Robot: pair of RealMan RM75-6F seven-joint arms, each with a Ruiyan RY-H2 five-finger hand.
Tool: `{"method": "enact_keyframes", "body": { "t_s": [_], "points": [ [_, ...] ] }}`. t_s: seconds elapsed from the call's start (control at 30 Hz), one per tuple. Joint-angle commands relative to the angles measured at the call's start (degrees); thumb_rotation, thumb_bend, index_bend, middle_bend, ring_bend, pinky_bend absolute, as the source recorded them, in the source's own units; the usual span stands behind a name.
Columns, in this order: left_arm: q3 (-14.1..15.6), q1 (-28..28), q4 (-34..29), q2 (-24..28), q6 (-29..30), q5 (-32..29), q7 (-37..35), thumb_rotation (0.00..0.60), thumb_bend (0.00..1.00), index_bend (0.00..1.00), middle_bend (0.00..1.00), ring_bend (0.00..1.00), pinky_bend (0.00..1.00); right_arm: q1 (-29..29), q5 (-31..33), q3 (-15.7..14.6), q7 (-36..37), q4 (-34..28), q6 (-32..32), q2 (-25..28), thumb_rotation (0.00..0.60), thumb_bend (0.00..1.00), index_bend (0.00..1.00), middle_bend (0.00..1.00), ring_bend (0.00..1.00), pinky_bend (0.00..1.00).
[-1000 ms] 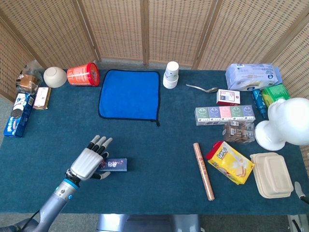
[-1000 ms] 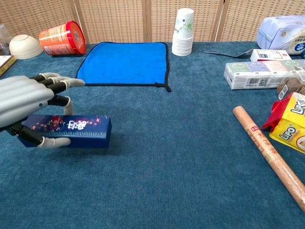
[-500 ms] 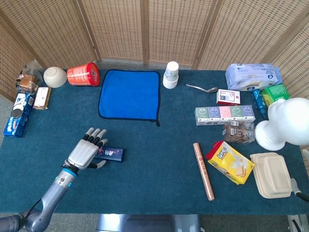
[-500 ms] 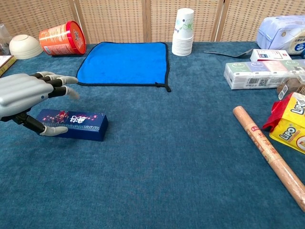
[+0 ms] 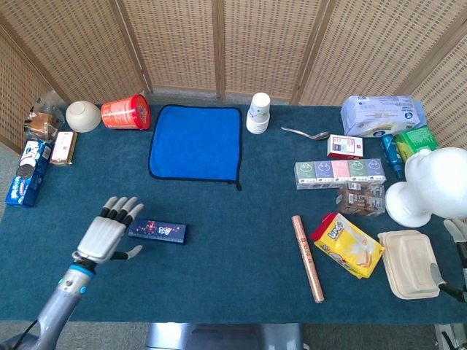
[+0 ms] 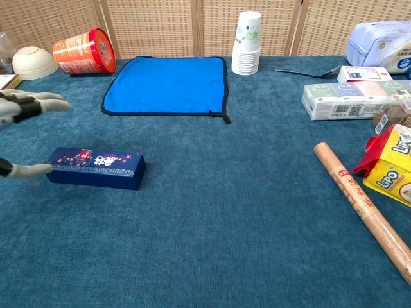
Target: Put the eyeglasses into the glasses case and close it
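The glasses case [image 5: 157,232] is a long dark blue box with a pattern on its lid. It lies shut and flat on the teal table, left of centre, also seen in the chest view [image 6: 96,167]. My left hand [image 5: 108,232] hovers just left of the case with fingers spread, holding nothing. The chest view shows only its fingertips [image 6: 26,106] at the left edge. A sliver of my right hand [image 5: 456,251] shows at the right edge of the head view, and its fingers are unclear. No eyeglasses are visible.
A blue cloth [image 5: 195,142] lies behind the case, with a red can [image 5: 125,113] and a bowl [image 5: 83,115] to its left. Stacked paper cups [image 5: 258,112] stand at the back. A brown roll [image 5: 307,257], a yellow snack bag [image 5: 349,244] and boxes fill the right side.
My left hand has let go of the case and drawn back to the left. The case, held slightly lifted a second ago, now lies flat on the table.
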Motion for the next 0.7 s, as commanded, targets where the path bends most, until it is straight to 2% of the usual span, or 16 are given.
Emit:
{"method": "enact_keyframes", "body": {
  "t_s": [0.03,0.3,0.37,0.53,0.7],
  "points": [
    [1.7,3.6,-1.8,2.3,4.8,2.5,-4.1,0.322,0.22,0.00,0.00,0.00,0.00,0.2,-0.1,0.0,-0.2,0.3,-0.1,-0.1,0.600,0.41,0.00,0.01,0.00,0.22],
    [4.7,11.6,-1.8,3.8,15.1,5.7,-12.5,0.316,0.22,0.00,0.00,0.00,0.00,1.2,-0.7,0.1,-2.5,0.1,-0.5,-0.4,0.597,0.41,0.00,0.01,0.00,0.21],
    [6.3,15.9,-0.9,4.1,19.7,5.7,-15.9,0.318,0.22,0.00,0.00,0.00,0.00,1.9,-1.3,0.0,-4.0,-0.4,-1.2,-0.4,0.589,0.41,0.00,0.01,0.00,0.21],
    [8.0,20.8,1.8,4.4,23.6,5.8,-19.4,0.316,0.22,0.00,0.00,0.00,0.00,3.1,-1.5,-0.1,-6.9,-1.6,-2.6,-0.4,0.579,0.41,0.00,0.01,0.00,0.20],
    [7.8,24.1,3.9,4.4,26.8,5.6,-21.5,0.316,0.22,0.00,0.00,0.00,0.00,4.0,-1.8,-0.3,-9.0,-2.4,-3.7,-1.0,0.580,0.41,0.00,0.01,0.00,0.20]
  ]
}}
